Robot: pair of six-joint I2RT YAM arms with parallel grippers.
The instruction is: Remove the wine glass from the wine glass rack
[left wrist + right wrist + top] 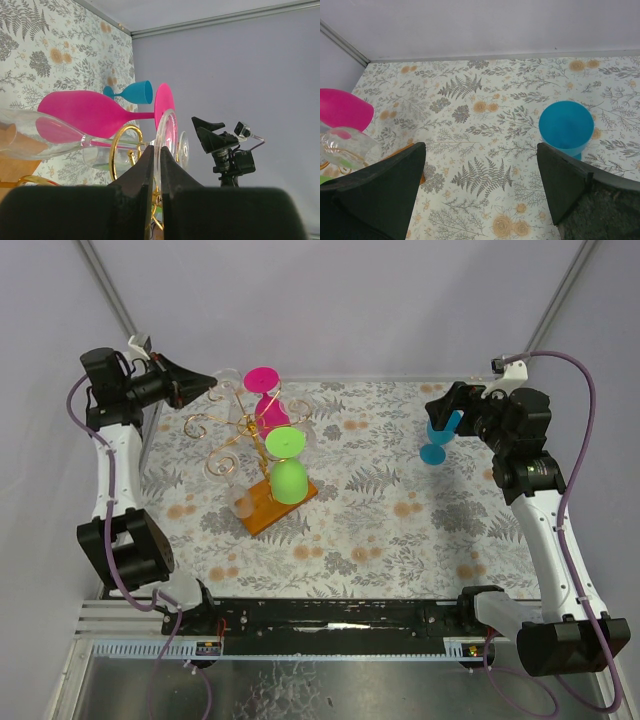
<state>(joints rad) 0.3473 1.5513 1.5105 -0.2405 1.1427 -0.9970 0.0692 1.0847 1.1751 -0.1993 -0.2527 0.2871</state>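
The wine glass rack (236, 436) is a gold wire tree on an orange-brown wooden base (262, 514), standing left of the mat's middle. A clear wine glass (37, 138) hangs on it, its stem running through a gold loop (114, 150). My left gripper (205, 383) (157, 153) is at the rack's upper left, shut on the rim of that glass's clear foot (165, 131). A pink glass (266, 392) and a green glass (288, 466) also hang on the rack. My right gripper (446, 412) (480, 149) hovers open over the mat with nothing between its fingers.
A blue glass (436, 441) (566, 128) stands upright on the floral mat just beside my right gripper's right finger. Another clear glass (241, 500) hangs low by the rack's base. Grey walls close in the back and sides.
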